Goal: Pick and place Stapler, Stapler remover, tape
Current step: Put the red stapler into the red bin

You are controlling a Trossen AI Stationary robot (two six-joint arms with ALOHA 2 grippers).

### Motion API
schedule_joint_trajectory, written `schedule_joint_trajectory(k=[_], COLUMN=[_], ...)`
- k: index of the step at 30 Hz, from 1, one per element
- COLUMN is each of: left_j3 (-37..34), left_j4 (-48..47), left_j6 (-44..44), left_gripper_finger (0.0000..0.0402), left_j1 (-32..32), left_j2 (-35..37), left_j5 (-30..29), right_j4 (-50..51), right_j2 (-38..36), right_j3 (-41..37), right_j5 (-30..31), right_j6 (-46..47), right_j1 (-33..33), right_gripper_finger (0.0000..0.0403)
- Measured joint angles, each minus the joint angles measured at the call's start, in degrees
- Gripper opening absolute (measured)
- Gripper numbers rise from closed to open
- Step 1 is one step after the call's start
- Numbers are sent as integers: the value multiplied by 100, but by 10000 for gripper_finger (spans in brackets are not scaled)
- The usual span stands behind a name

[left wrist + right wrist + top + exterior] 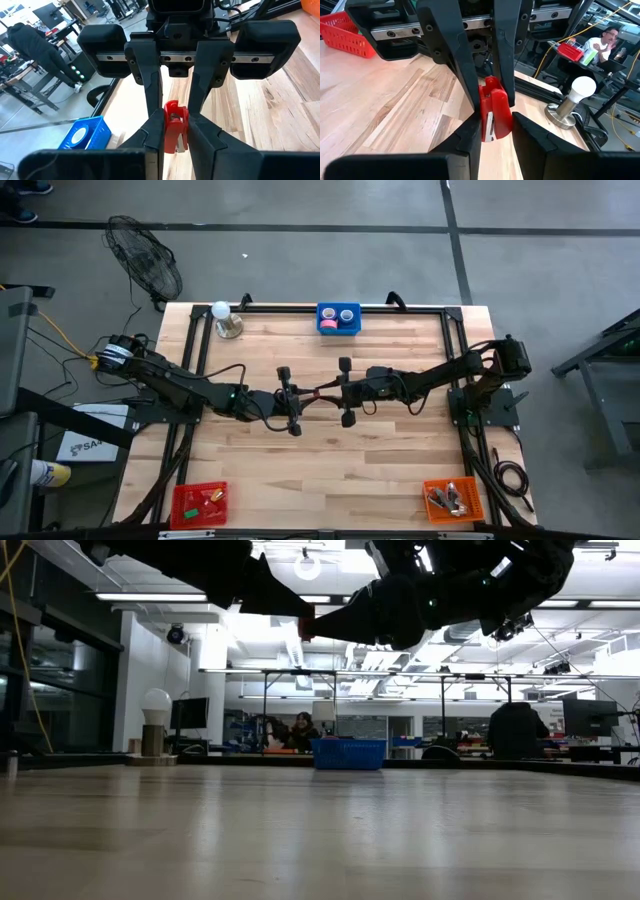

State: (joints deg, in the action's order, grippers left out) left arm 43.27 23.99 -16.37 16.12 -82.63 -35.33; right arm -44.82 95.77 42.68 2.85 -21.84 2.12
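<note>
Red stapler remover (pixel 175 127): held in the air above the middle of the desk (pixel 330 470), between the two arms, caught from both ends.
Left pincer (pixel 291 398): closed on the stapler remover; in the left wrist view its two dark fingers (pixel 150 137) press the red piece from either side.
Right pincer (pixel 345 392): also closed on the stapler remover; in the right wrist view its fingers (pixel 472 132) clamp the red body, which stands upright between them.
Relation: the pincers meet tip to tip, each facing the other, with the remover bridging them.
Tape: rolls lie in the blue basket (pixel 338 319) at the desk's far edge, well apart from both pincers.
Other bins: a red basket (pixel 199 504) at the near left corner, an orange basket (pixel 455 500) at the near right.
Lamp (pixel 226 318): near the far left corner.
</note>
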Motion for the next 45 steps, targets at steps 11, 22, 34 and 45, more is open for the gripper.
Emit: schedule_joint_trajectory(k=[11,22,34,45], left_j3=[0,113,1754,1727], left_j4=[-152,-1620,-6749,-7402], left_j6=[33,933,5586,8702], left_gripper_finger=[53,53,53,53], left_j1=[0,463,1734,2630], left_j2=[0,398,779,778], left_j5=[-283,-1028,812,2506], right_j4=[484,2465,3023,2999], right_j2=[-102,-755,-837,-835], right_j3=[4,4,4,4], right_j5=[575,922,768,730], right_j6=[181,568,685,684], right_j1=[12,14,16,16], right_gripper_finger=[172,240,237,236])
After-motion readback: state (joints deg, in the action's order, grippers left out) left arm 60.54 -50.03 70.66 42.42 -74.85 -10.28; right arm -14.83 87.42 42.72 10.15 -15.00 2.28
